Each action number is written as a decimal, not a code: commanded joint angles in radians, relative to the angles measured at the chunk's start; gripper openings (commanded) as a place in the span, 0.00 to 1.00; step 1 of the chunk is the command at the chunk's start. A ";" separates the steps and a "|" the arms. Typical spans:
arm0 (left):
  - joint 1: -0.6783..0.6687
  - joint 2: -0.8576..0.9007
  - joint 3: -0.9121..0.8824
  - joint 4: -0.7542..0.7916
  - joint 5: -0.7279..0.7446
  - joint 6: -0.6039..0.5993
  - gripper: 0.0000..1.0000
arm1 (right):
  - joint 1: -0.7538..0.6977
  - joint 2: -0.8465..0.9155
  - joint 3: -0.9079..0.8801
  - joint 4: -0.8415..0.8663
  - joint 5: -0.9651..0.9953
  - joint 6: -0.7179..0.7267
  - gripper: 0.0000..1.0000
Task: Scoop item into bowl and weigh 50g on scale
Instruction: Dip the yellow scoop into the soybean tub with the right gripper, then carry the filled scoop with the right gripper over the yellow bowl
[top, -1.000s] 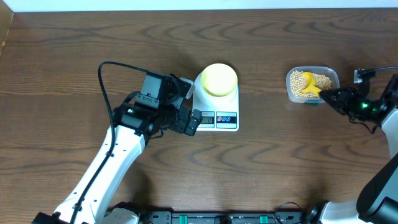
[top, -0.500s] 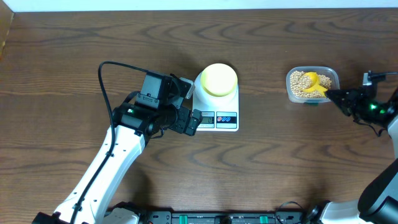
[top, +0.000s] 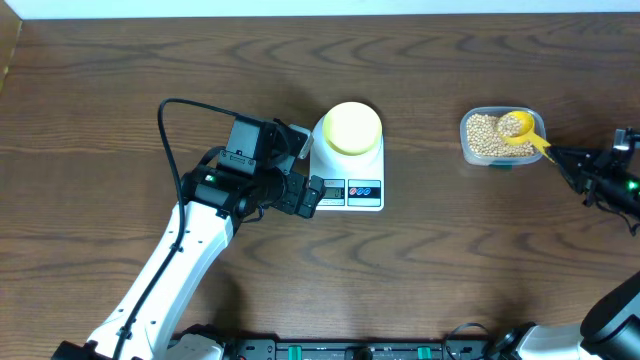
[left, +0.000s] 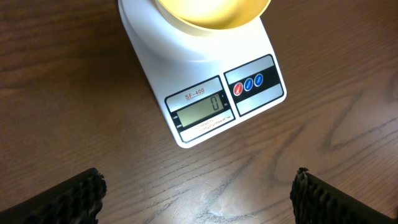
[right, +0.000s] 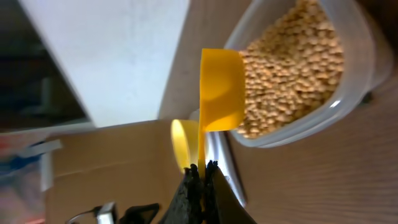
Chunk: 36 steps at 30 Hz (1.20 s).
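- Right gripper (right: 200, 173), far right in overhead view, is pinched tight on the thin handle end of the yellow scoop (right: 221, 87). Cup sits over the beans (right: 292, 74) in the clear tub (right: 323, 118), upper right.
- Left gripper (left: 199, 196) is spread wide and empty, just left of the scale (left: 193, 74), which reads 0. Bowl (top: 352, 127) sits on it, centre frame.
- Beans are light, hard and roll easily, so prob spill if scoop tilts. Hold by handle, keep cup level.
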 joint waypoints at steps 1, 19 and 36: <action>0.000 0.008 0.006 0.003 0.005 0.017 0.97 | -0.017 0.009 -0.005 0.000 -0.173 0.010 0.01; 0.000 0.008 0.006 0.003 0.005 0.017 0.97 | 0.209 0.009 -0.005 -0.037 -0.309 0.071 0.01; 0.000 0.008 0.006 0.003 0.005 0.016 0.97 | 0.571 0.009 -0.005 0.356 -0.090 0.408 0.01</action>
